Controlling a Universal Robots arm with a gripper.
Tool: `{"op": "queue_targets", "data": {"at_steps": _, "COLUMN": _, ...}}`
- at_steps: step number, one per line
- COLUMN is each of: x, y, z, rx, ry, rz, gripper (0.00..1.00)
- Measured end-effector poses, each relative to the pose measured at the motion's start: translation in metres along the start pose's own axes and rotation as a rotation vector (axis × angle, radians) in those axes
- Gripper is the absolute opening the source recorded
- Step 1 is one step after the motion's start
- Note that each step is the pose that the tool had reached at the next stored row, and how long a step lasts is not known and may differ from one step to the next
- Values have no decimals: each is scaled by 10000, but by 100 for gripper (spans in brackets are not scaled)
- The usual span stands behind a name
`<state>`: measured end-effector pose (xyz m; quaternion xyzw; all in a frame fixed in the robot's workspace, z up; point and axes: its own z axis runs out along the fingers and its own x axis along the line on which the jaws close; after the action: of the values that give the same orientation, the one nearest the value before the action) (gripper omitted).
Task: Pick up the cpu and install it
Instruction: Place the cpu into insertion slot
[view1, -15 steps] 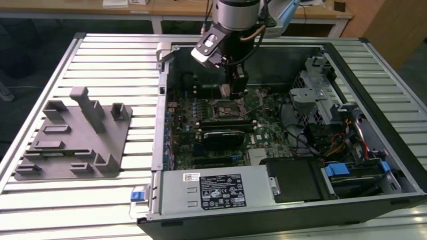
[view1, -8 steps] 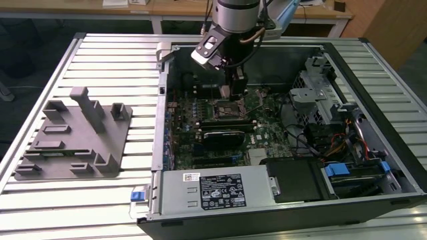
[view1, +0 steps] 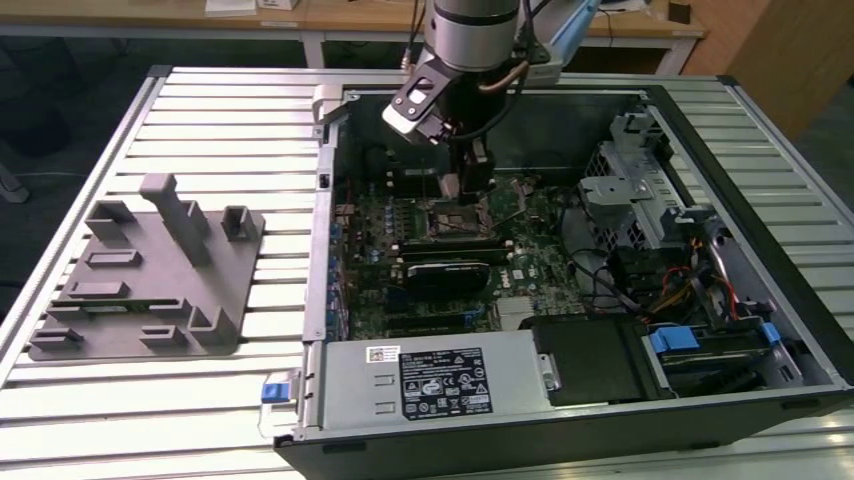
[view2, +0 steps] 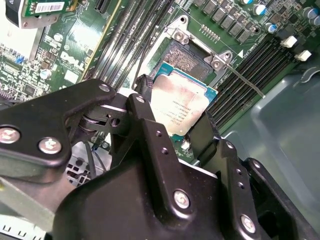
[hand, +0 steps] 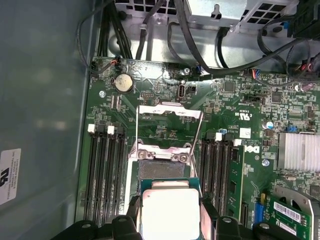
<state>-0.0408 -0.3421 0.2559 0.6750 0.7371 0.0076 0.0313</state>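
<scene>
While my hand (view1: 470, 188) hangs inside the computer case (view1: 574, 120), upper centre of the exterior view, clenched on the cpu (hand: 171, 212), chip held at the open socket (hand: 162, 169), its bed partly uncovered.

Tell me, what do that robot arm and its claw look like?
The arm is a silver-grey tube with a pale blue cap and dark cables running beside it. A small white box is fixed to its side. The gripper is matte black, with two jointed, angular fingers put together with silver screws.
</scene>
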Motion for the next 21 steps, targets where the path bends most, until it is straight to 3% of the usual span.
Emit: {"op": "queue_targets", "data": {"at_steps": 21, "x": 7, "y": -10, "z": 181, "rx": 2, "ry": -3, "rz": 69, "gripper": 55}}
